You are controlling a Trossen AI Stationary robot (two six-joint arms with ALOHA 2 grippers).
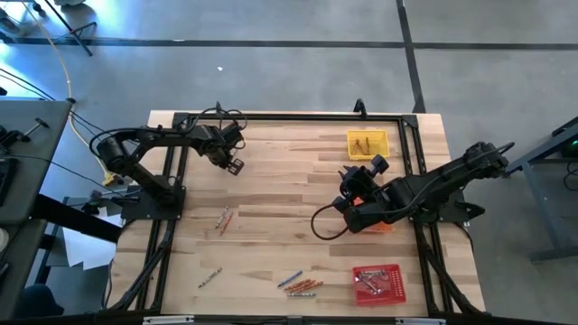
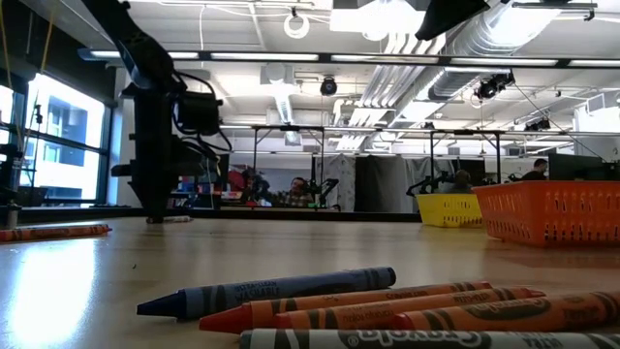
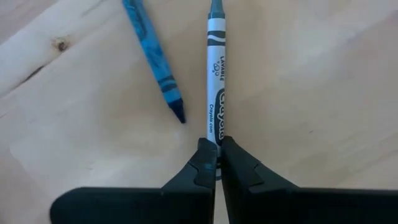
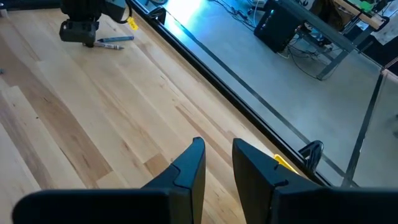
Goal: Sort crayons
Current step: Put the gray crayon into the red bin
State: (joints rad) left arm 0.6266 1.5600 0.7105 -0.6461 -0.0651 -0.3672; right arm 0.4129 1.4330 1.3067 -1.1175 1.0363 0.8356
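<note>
My left gripper (image 3: 216, 152) is down at the table's far left (image 1: 234, 166), shut on a grey crayon (image 3: 216, 74). A blue crayon (image 3: 152, 56) lies on the wood right beside the grey one. Both also show in the right wrist view, next to that gripper (image 4: 79, 37). My right gripper (image 4: 217, 158) is open and empty above the table's right half (image 1: 355, 183). More crayons lie loose: a pair (image 1: 223, 218) left of centre, one (image 1: 209, 278) near the front, and a blue, orange and grey cluster (image 1: 299, 284) at the front, close in the low view (image 2: 387, 302). My left gripper pinches the grey crayon's blunt end (image 3: 215, 138) between its two fingertips, coming from above. The crayon runs straight away from the fingers. In the right wrist view it lies about flat on the wood (image 4: 115, 39).
A yellow mesh tray (image 1: 367, 144) stands at the far right. An orange tray (image 2: 552, 213) sits under my right arm. A red tray (image 1: 379, 283) stands at the front right. A black frame (image 1: 289, 116) edges the table. People sit in the room beyond (image 2: 295, 189).
</note>
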